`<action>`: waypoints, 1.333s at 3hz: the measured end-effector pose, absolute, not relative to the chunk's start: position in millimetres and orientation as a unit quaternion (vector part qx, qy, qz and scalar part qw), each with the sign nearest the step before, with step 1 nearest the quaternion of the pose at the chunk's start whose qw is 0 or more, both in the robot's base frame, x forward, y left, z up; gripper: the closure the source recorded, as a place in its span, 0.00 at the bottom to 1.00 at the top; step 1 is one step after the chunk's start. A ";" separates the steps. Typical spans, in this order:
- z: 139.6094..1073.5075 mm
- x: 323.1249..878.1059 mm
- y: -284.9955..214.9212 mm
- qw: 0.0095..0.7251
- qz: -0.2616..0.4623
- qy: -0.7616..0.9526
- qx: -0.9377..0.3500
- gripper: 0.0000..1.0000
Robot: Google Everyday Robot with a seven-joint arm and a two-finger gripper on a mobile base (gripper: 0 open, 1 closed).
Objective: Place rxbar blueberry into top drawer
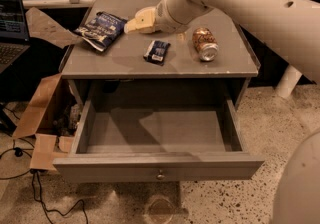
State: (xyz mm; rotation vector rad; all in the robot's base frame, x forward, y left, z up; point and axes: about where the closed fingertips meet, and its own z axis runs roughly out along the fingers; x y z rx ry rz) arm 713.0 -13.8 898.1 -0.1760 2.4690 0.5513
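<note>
The rxbar blueberry (157,51), a small flat dark navy wrapper, lies on the grey cabinet top (120,63) near its middle. The top drawer (158,168) is pulled out below it and holds nothing; its front panel has a small round knob at centre. My gripper (134,22) hangs over the cabinet top, up and to the left of the bar and apart from it, between the bar and the chip bag. It holds nothing that shows.
A crinkled dark blue chip bag (101,29) lies at the top's left. A soda can (205,44) lies on its side to the right of the bar. Cardboard flaps (39,113) and cables (30,173) sit on the floor at left. A laptop (11,28) is at far left.
</note>
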 end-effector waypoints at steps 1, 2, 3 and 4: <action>891.4 735.7 -13.1 0.310 0.168 0.935 -0.031 0.00; 886.2 753.0 -9.9 0.310 0.089 0.947 -0.015 0.00; 885.1 758.3 -7.0 0.315 0.045 0.947 -0.033 0.00; 885.2 758.6 -9.4 0.316 0.045 0.947 -0.031 0.00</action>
